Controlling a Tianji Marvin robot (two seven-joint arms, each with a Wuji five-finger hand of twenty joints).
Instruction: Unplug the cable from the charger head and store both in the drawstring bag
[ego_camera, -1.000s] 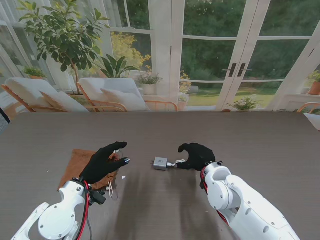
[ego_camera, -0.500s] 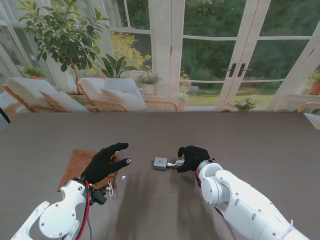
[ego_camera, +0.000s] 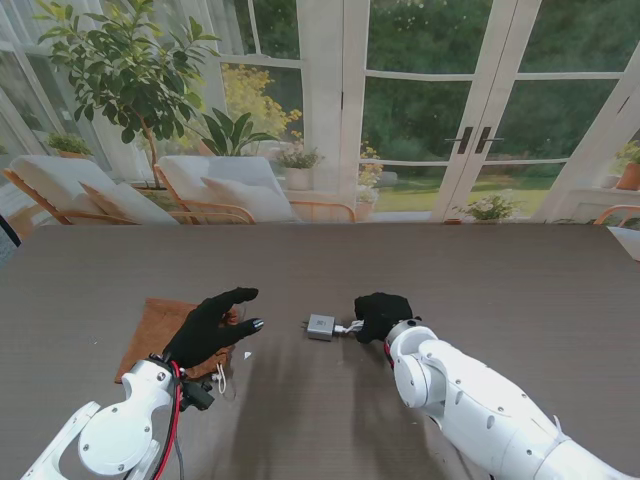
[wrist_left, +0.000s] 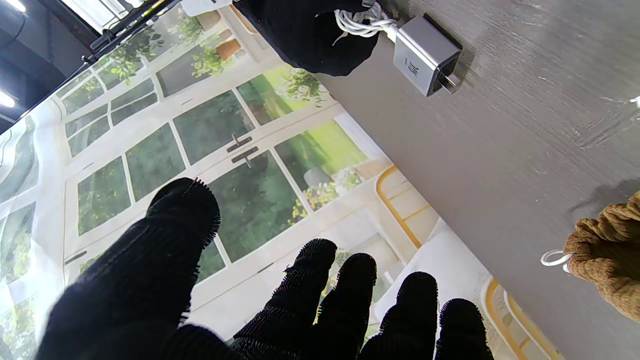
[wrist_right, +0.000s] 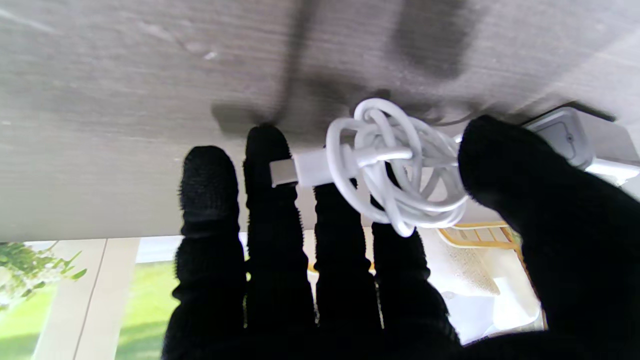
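Stand view: right hand (ego_camera: 381, 314) curled around the coiled cable (wrist_right: 395, 165), left hand (ego_camera: 208, 325) spread, empty, above the bag (ego_camera: 158, 328).

Grey charger head (ego_camera: 321, 327), coiled white cable (wrist_right: 395, 165) still plugged in; brown drawstring bag (ego_camera: 158, 327) flat, leftward

Glossy white arms, black knit-gloved left hand (ego_camera: 207, 327), right hand (ego_camera: 382, 315), red cable at left wrist

Three views: one high over our shoulders, one on each wrist.
We look down at the table (ego_camera: 330, 260); both close wrist views, inverted, share the charger head (wrist_left: 425, 54).
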